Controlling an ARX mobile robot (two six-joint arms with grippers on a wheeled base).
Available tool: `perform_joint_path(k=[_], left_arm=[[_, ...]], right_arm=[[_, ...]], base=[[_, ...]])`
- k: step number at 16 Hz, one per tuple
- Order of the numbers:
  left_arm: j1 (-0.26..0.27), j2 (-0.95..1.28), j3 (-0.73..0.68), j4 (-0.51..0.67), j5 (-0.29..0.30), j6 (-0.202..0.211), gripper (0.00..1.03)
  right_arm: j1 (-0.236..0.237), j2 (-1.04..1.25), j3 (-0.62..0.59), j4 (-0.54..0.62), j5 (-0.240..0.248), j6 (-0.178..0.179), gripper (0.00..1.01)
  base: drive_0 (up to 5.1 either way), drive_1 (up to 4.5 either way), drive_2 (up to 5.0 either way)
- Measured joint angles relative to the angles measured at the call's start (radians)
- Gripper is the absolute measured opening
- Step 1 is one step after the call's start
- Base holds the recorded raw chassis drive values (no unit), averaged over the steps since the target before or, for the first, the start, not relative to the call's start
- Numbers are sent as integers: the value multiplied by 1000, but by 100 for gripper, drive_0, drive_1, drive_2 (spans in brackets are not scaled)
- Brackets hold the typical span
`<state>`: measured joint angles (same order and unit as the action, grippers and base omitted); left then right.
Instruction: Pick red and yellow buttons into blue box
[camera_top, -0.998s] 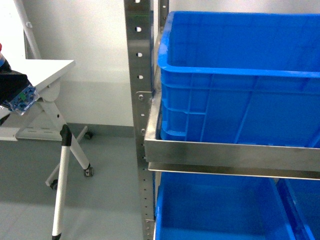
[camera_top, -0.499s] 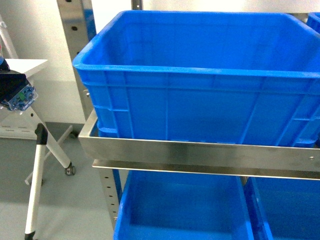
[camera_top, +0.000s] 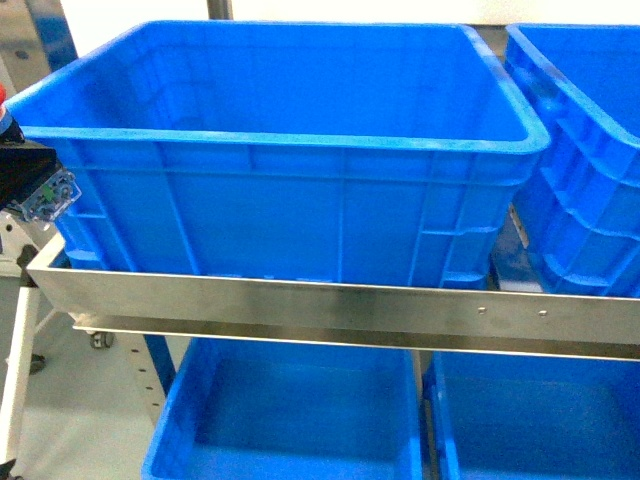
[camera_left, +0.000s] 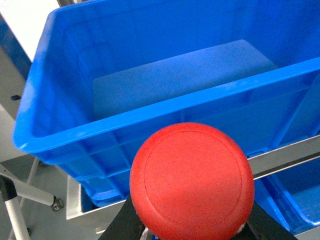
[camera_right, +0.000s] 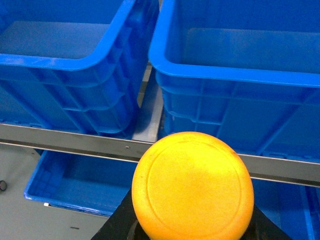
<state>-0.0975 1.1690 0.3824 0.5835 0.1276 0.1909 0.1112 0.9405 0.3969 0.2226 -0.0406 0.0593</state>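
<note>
Black fingers (camera_left: 122, 222) of the left gripper (camera_left: 192, 235) pinch the red button (camera_left: 192, 181); the right gripper (camera_right: 192, 232) pinches the yellow button (camera_right: 192, 186). Over the last second the head view swung from the shelf post to the blue box (camera_top: 290, 140), now centred on the steel shelf (camera_top: 330, 300). Both buttons sit short of its rim, likely ready to drop.

Both grippers' jaws hidden behind red button (camera_left: 192, 182) & yellow button (camera_right: 194, 189) caps — bodies cut off at btm edge.
</note>
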Motion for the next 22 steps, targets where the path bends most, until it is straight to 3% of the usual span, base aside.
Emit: perform_joint_path(k=[14, 22], left_arm=[[0, 0, 0, 2, 0, 0, 24], [-3, 0, 0, 1, 0, 0, 24]], right_arm=[[0, 0, 0, 0, 0, 0, 25], [0, 0, 0, -1, 3, 0, 25]], base=[[468, -219, -219], [37, 55, -81]])
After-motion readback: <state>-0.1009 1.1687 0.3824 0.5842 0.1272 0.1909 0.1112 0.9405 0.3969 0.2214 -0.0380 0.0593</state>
